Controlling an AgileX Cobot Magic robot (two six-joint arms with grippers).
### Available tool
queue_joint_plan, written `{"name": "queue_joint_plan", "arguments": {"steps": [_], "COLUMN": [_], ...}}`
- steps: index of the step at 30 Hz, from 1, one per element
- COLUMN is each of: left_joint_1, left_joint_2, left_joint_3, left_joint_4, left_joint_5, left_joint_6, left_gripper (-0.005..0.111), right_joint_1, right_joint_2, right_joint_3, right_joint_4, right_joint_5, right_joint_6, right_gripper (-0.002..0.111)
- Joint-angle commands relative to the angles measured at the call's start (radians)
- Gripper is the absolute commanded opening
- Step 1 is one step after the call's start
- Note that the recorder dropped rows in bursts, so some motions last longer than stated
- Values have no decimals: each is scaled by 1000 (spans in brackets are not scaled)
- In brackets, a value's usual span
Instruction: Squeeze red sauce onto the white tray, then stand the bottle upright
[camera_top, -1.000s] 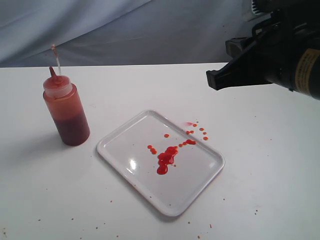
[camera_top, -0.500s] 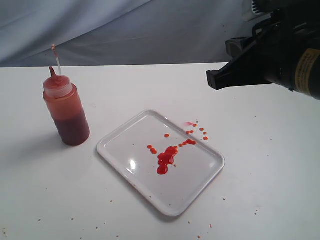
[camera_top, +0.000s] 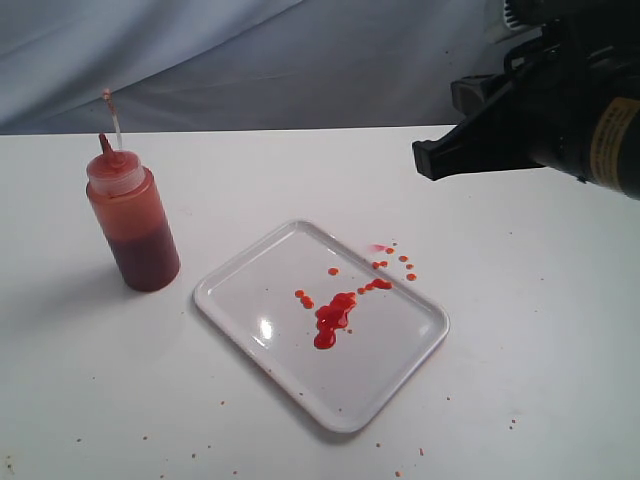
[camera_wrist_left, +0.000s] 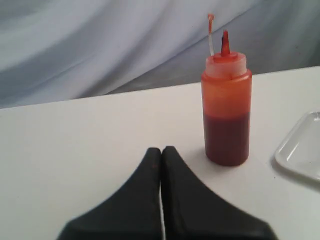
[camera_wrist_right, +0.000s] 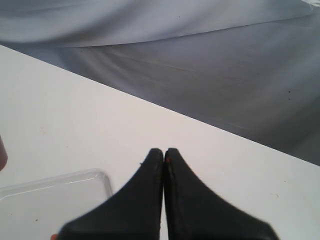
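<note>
Nothing had shifted since a moment earlier: the bottle, the tray and the one arm I could see all sat exactly as before. The bottle (camera_top: 133, 225) stood upright on the white surface (camera_top: 520, 330), its long axis vertical and its cone nozzle pointing straight up, with the thin tethered cap sticking up beside it. It stood left of the white tray (camera_top: 250, 300), near it but apart. The tray lay flat, its long axis running from far-left to near-right. The red sauce (camera_top: 332, 315) sat as a blob near the tray's middle, with small drops trailing toward the far-right rim and a few seemingly just past it. The left fingers (camera_wrist_left: 150, 170) were pressed together, empty, pointing toward the bottle but short of it. The right fingers (camera_wrist_right: 150, 170) were likewise closed on nothing, held off by the right arm (camera_top: 540, 120) high up and to the right of the tray.
</note>
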Motion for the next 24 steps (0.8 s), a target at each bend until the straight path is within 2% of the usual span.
{"name": "queue_joint_plan", "arguments": {"steps": [1, 4, 7, 8, 11, 24], "left_joint_1": [-7, -20, -94, -99, -99, -99], "left_joint_2": [-3, -3, -3, -3, -3, -3], "left_joint_3": [5, 5, 5, 5, 5, 5], "left_joint_4": [10, 10, 10, 7, -51, -41], "left_joint_5": [26, 26, 25, 25, 25, -12], "left_joint_6": [-17, -75, -67, -69, -69, -61], "left_gripper": [0, 0, 0, 0, 0, 0], "right_joint_1": [-5, -5, -5, -5, -5, -5], "right_joint_2": [-5, -5, -5, -5, -5, -5], "right_joint_3": [6, 6, 6, 6, 6, 6], "right_joint_4": [0, 0, 0, 0, 0, 0], "right_joint_5": [9, 9, 9, 9, 9, 9], "right_joint_6": [5, 5, 5, 5, 5, 5], "right_gripper": [0, 0, 0, 0, 0, 0]}}
